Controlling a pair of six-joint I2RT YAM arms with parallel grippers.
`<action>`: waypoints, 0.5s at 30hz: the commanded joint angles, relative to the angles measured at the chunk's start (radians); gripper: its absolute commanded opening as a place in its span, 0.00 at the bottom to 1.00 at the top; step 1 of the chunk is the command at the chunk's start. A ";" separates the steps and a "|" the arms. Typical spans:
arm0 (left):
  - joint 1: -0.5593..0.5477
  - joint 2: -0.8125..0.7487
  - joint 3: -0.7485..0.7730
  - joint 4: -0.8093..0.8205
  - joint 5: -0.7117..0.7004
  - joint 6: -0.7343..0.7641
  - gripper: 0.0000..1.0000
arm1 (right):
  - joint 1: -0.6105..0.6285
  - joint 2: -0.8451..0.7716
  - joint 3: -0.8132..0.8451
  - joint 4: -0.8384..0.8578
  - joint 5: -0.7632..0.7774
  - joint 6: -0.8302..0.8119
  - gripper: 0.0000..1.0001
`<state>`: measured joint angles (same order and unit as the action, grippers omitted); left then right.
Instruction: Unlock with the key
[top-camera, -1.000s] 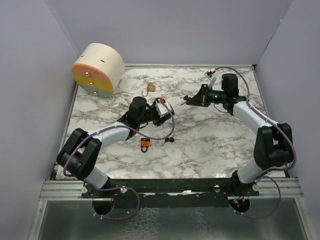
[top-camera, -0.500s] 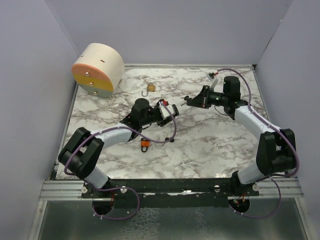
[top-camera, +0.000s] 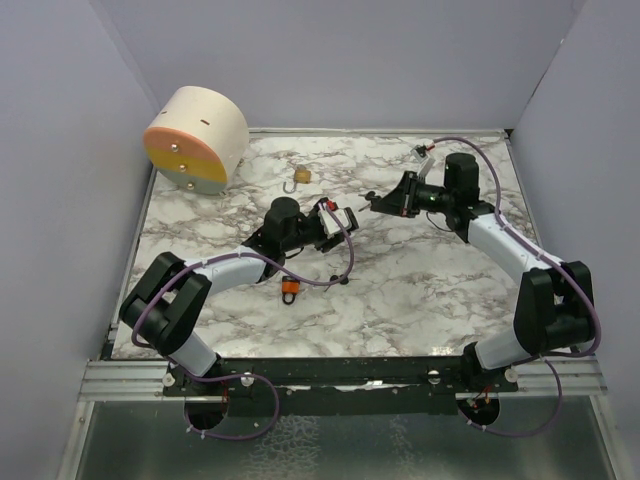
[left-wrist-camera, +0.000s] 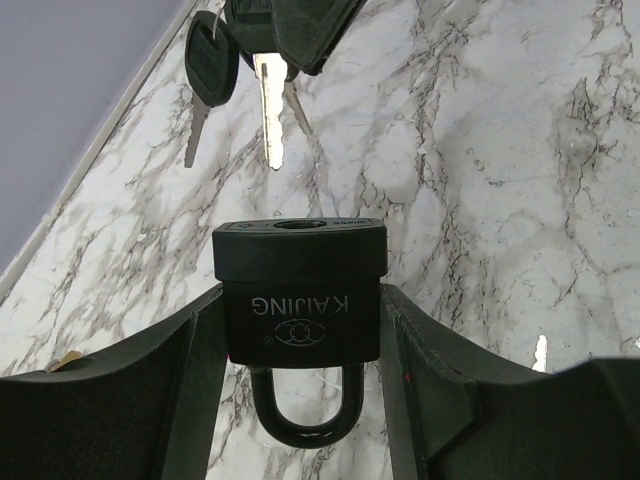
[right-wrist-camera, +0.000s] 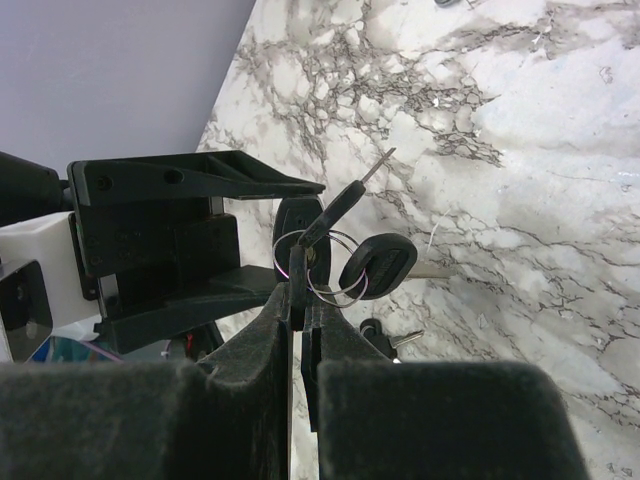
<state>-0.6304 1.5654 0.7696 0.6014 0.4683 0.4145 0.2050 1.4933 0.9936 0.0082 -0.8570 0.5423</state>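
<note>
Padlock (left-wrist-camera: 298, 290) in left fingers (left-wrist-camera: 150, 400); right fingers (right-wrist-camera: 250, 350) apparently pinching key (left-wrist-camera: 268, 110).

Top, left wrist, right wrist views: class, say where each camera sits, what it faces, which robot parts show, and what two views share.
Top: above and behind, looking down on the table; left arm, right arm show.
Left wrist: mounted there, faces the padlock in the left gripper.
Right wrist: mounted there, faces the right gripper, shut on keys.
Both wrist views share the keys.

padlock (left-wrist-camera: 298, 290): matt black, smooth | key (left-wrist-camera: 268, 110): bright metal blade | table (left-wrist-camera: 500, 150): glossy marble-look
</note>
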 joint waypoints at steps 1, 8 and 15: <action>-0.007 -0.014 0.021 0.115 -0.015 -0.002 0.00 | 0.015 -0.043 -0.016 0.040 0.031 0.007 0.01; -0.008 -0.016 0.023 0.119 -0.023 -0.006 0.00 | 0.028 -0.042 -0.019 0.045 0.036 0.011 0.01; -0.009 -0.019 0.022 0.121 -0.025 -0.009 0.00 | 0.039 -0.039 -0.025 0.049 0.042 0.013 0.01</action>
<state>-0.6308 1.5654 0.7696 0.6132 0.4511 0.4107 0.2348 1.4807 0.9794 0.0162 -0.8448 0.5488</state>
